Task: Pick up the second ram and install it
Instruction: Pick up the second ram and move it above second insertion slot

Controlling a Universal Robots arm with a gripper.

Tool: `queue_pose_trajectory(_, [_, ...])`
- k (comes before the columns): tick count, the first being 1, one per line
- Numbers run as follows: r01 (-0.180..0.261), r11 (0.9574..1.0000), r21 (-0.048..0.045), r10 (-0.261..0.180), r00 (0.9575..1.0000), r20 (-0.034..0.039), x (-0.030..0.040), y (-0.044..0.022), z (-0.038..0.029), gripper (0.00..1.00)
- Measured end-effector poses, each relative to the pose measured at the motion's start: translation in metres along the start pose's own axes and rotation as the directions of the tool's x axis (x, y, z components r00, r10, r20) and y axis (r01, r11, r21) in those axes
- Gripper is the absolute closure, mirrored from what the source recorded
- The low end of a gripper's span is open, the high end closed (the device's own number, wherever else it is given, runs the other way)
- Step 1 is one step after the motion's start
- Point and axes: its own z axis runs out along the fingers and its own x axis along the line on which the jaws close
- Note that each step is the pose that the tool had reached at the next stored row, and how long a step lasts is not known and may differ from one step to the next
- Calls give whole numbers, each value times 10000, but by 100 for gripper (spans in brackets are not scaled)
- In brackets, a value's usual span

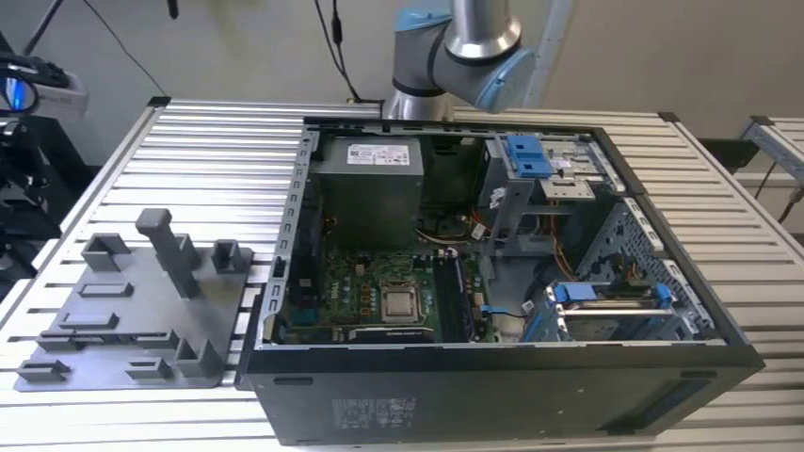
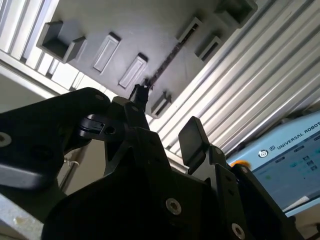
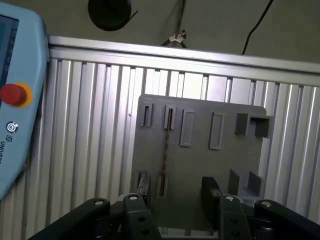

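Item: pincer [image 3: 176,186], black, two fingers [image 3: 143,184]. State: part open, nothing held, poised over the fixture in both wrist views.

Item: ram [image 3: 165,150], seen edge-on as a thin dark strip. Location: standing on the fixture, running between two small raised holders. One end is near a finger, but the ram is clear of both.

Item: fixture [image 3: 200,165], a flat grey plate with moulded slots and blocks. In the exterior view the fixture [image 1: 138,320] sits at the lower left of the frame.

Item: worktop [image 3: 90,125], ribbed aluminium slats, carrying the fixture.

Item: pendant [image 3: 12,100], pale blue with a red button, lying on the worktop beside the fixture.

Item: case [image 1: 503,363], black and open-topped, centre to the exterior view's right, with a green motherboard [image 1: 364,292] inside.

Item: arm [image 1: 453,47], grey and blue, at the top centre behind the case.
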Motion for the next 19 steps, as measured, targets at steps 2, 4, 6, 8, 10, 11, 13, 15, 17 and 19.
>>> queue_pose_trajectory(2, [-9,10000,0,9,10000,0,0,0,21,46])
queue_pose_trajectory(4, [-9,10000,-1,9,10000,0,1,-1,38,46])
queue_pose_trajectory(6, [-11,10000,-3,11,10000,-24,0,0,62,46])
queue_pose_trajectory(8, [-9,10000,-3,9,10000,-38,1,-2,84,46])
queue_pose_trajectory(10, [-10,10000,-4,10,10000,-42,1,-1,104,46])
queue_pose_trajectory(11, [-10,10000,-4,10,10000,-43,1,-2,114,46])
queue_pose_trajectory(13, [-10,10000,-4,10,10000,-46,1,-2,136,46])
queue_pose_trajectory(15, [-10,10000,-4,10,10000,-48,1,-2,158,46])
queue_pose_trajectory(17, [-10,10000,-4,10,10000,-49,2,-3,183,46])
queue_pose_trajectory(19, [-10,10000,-4,10,10000,-56,2,-3,212,46])
